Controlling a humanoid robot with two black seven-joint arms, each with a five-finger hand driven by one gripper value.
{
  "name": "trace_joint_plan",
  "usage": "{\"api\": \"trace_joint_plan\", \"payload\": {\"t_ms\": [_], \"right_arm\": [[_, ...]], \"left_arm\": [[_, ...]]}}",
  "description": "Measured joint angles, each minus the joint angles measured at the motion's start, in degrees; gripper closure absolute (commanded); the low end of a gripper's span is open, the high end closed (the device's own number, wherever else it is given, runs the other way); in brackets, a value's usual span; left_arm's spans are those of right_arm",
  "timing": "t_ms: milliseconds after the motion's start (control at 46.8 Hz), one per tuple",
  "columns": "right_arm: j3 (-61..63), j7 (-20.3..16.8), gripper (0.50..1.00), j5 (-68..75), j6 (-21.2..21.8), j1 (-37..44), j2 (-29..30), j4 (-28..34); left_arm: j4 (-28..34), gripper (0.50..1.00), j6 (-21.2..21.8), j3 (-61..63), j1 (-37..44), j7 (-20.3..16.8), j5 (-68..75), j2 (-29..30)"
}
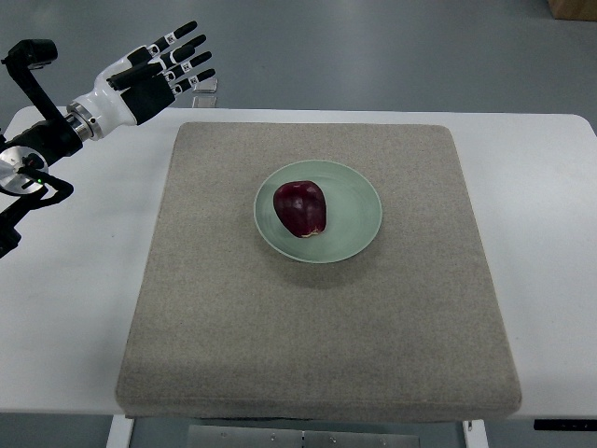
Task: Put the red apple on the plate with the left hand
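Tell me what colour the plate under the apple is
Pale green plate, seen in the top view, holding the dark red apple.

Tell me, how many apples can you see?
1. The red apple lies on the green plate, in the middle of the grey mat. Nothing in view could hide another one.

The grey mat [317, 327] lies bare around the plate [359, 201]; only the apple [299, 208] rises there, left of the plate's centre.
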Motion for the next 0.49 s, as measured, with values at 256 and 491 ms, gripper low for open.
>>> {"api": "trace_joint_plan", "payload": {"t_ms": [256, 491], "right_arm": [[0.43, 0.0, 0.57, 0.53, 0.09, 0.0, 0.0, 0.4], [0.37, 0.0, 0.572, 0.48, 0.04, 0.0, 0.0, 0.46]], "left_arm": [[0.01, 0.504, -0.31, -1.24, 0.09, 1.38, -0.5, -0.04], [-0.16, 0.504, -0.18, -1.47, 0.04, 1.4, -0.63, -0.06]]}}
